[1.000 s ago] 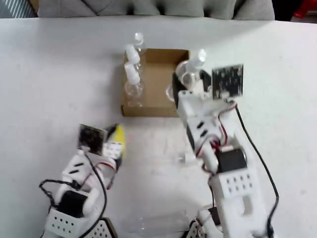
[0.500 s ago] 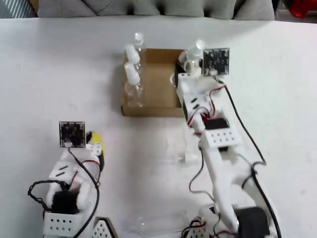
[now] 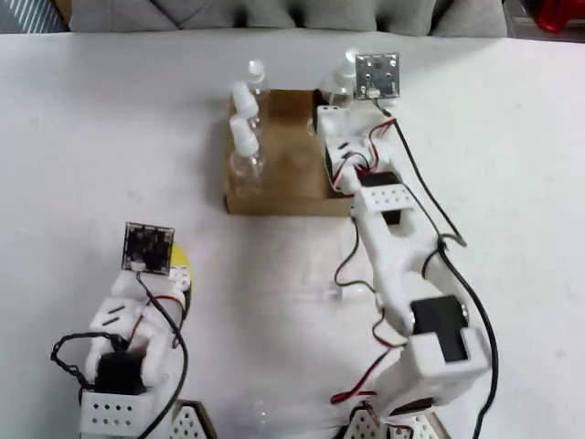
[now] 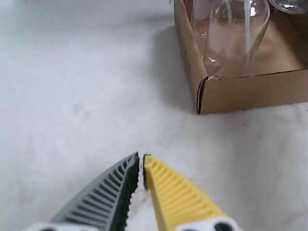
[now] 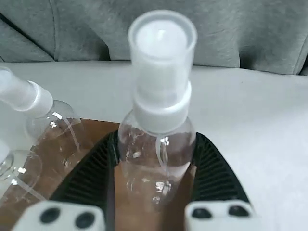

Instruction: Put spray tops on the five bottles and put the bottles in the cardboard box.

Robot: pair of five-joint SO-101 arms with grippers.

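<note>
your right arm (image 3: 402, 265) stretches across the table to the far right corner of the cardboard box (image 3: 274, 203), and its bulk covers the box's right wall from the high view. your left arm (image 3: 128, 347) sits folded at the near left, well apart from the box. three bottles (image 3: 247, 155) lie along the box's left wall, spray tops toward the far end; you cannot tell whether they stand or lean. they leave the right half of the box floor bare beside the right gripper (image 3: 340, 91). a small pale piece (image 3: 343, 291) lies on the table just beside your right arm; what it is does not show.

the right gripper's dark fingers (image 5: 96, 168) press both sides of a clear bottle (image 5: 156, 159), so it is closed on the body. the bottle is held roughly upright between the jaws, its white spray top (image 5: 161, 57) up.

the left gripper (image 4: 142, 161) has its grey and yellow tips closed together with nothing between them, over bare table.

the white table (image 3: 91, 119) is plain, and a grey sofa (image 5: 240, 29) runs behind its far edge.
</note>
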